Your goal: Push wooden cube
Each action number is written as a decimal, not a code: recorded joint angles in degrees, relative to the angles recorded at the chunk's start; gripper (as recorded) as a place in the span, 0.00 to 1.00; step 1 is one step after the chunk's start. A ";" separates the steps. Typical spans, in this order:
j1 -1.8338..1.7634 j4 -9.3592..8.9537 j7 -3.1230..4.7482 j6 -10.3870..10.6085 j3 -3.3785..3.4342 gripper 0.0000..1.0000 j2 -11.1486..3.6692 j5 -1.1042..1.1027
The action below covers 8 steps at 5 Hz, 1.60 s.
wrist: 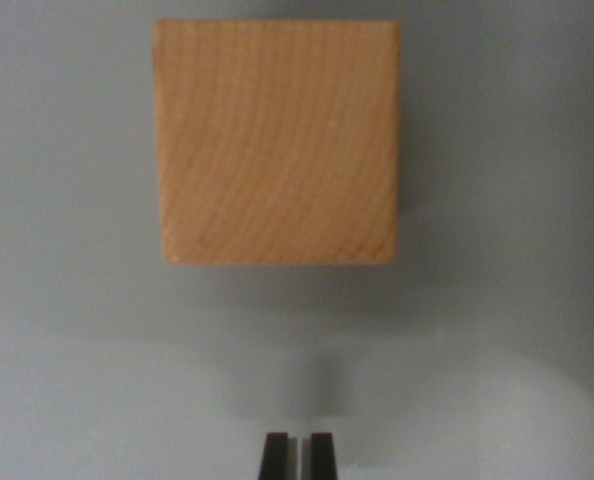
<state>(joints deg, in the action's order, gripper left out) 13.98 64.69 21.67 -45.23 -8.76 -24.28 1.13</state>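
1. I am viewing the wooden cube (276,142) sitting on the grey bench (67,300), in the upper middle of the wrist view; no bench edge is showing.
2. I am holding the gripper (298,455) below it, fingertips drawn nearly together and empty, probably to present one blunt pushing tip.
3. The cube is lying square to the camera, with no long axis; its grain seems to be curving across the face.

Bare grey table surface (67,400) lies open on every side of the square light wooden cube (275,142), the only obstacle, including toward the near edge.
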 joint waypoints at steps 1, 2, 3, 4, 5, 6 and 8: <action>0.00 0.00 0.00 0.00 0.00 1.00 0.00 0.00; -0.01 0.55 -0.06 -0.23 0.03 1.00 -0.33 0.02; -0.01 0.55 -0.06 -0.23 0.03 1.00 -0.33 0.02; -0.03 1.55 -0.16 -0.64 0.10 1.00 -0.91 0.06; -0.03 1.55 -0.16 -0.64 0.10 1.00 -0.91 0.06; -0.07 2.94 -0.30 -1.21 0.18 1.00 -1.73 0.11; -0.11 4.67 -0.48 -1.93 0.29 1.00 -2.76 0.17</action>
<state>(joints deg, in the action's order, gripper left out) 13.88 69.36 21.19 -47.16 -8.46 -27.04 1.30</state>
